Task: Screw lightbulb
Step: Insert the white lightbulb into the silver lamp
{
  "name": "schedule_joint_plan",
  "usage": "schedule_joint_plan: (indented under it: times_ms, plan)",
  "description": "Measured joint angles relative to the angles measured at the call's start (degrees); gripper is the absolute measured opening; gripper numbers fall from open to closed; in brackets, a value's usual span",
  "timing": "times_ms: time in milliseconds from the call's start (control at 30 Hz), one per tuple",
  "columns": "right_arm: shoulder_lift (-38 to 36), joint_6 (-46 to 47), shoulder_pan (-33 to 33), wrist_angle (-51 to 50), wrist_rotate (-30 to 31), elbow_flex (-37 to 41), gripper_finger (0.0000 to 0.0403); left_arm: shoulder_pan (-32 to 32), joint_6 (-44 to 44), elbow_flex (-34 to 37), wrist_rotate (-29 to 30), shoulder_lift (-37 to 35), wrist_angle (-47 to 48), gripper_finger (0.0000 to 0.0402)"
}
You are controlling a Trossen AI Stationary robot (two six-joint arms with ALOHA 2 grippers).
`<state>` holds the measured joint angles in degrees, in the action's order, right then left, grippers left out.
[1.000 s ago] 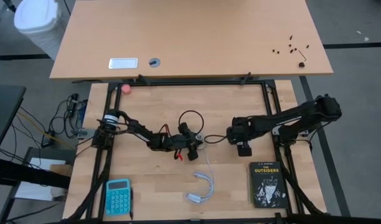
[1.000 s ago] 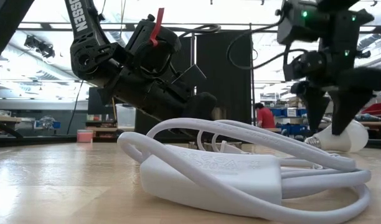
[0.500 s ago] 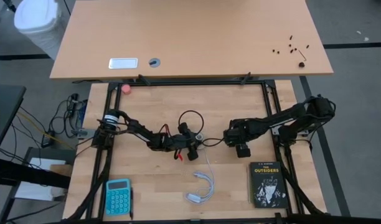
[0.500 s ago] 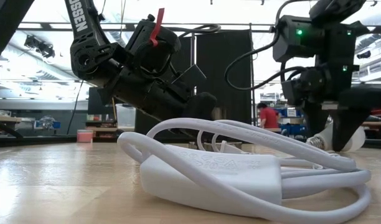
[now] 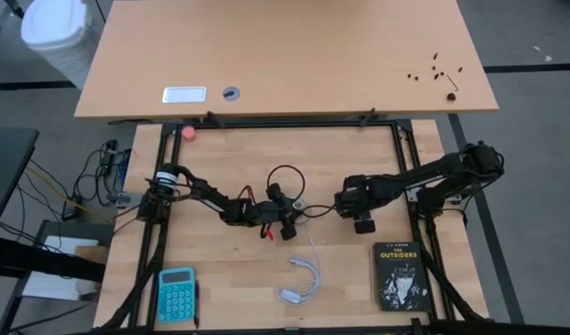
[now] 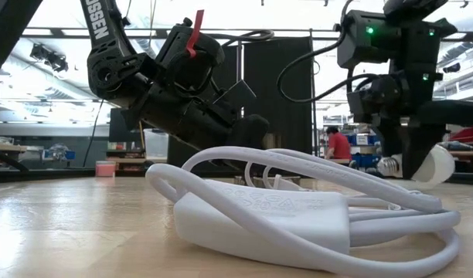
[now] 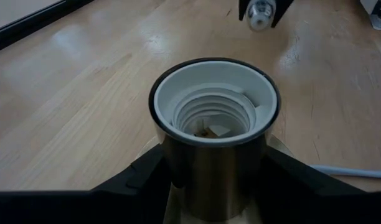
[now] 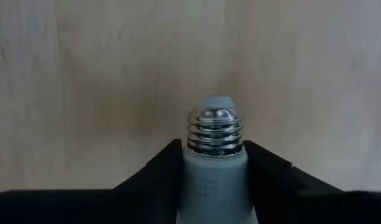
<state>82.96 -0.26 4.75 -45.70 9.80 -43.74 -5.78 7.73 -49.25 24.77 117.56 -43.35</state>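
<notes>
teal calculator (image 5: 177,293), black paperback (image 5: 398,276), coiled white cord (image 5: 302,280), pink ball (image 5: 188,132), white bin (image 5: 54,35)

A light wooden table (image 5: 350,279) carries a blue calculator (image 5: 176,293), a coiled white cable with adapter (image 5: 301,281) and a black paperback (image 5: 398,275), all lying apart from the two grippers' fingers.

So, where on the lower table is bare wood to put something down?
Free: the strip between the calculator and the white cable, and the back area between the pink ball and the frame's right rail. Crowded: the middle, where the left claw holds the socket and the right claw grips the lightbulb.
</notes>
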Motion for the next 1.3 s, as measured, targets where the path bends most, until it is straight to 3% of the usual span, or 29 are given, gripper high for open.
schedule_joint_plan:
  times_ms: [533, 1000, 1300]
  plan:
    - [-0.1, -0.1, 0.4, -3.6, 5.9, -10.0, 0.0149, 0.0, 1.8, 0.0, 1.3, 0.0, -0.3, 0.0211]
    - [-0.1, 1.6, 1.4, -3.8, 7.7, -10.5, 0.0149, 0.0, 0.6, 0.1, 2.1, -1.2, -1.0, 0.0304]
    - [-0.1, 1.6, 1.4, -3.2, 7.7, -10.5, 0.0150, 0.0, 1.0, 0.0, 4.0, -7.4, 11.4, 0.0312]
